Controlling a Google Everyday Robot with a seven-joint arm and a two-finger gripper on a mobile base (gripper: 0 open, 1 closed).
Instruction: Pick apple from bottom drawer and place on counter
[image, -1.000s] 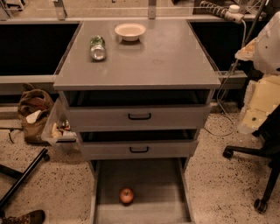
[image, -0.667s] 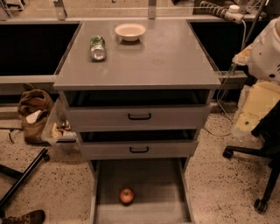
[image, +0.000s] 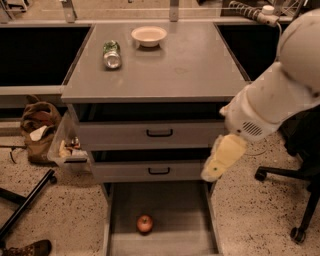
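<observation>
The small red apple (image: 145, 223) lies on the grey floor of the open bottom drawer (image: 175, 210), left of its middle. The grey counter (image: 175, 65) tops the cabinet. My white arm reaches in from the right, and its pale yellowish gripper (image: 216, 170) hangs in front of the cabinet's right edge, level with the middle drawer. The gripper is above and to the right of the apple, well apart from it, and holds nothing that I can see.
A white bowl (image: 149, 35) and a can on its side (image: 112, 54) sit at the back of the counter. The two upper drawers (image: 159, 133) are slightly open. A brown bag (image: 39, 127) and a clear bin (image: 67, 150) are left of the cabinet; a chair base (image: 296, 200) is at right.
My arm has swung in from the right edge toward the cabinet, and the gripper has come down and left to the drawers' right edge. The apple has not moved.
</observation>
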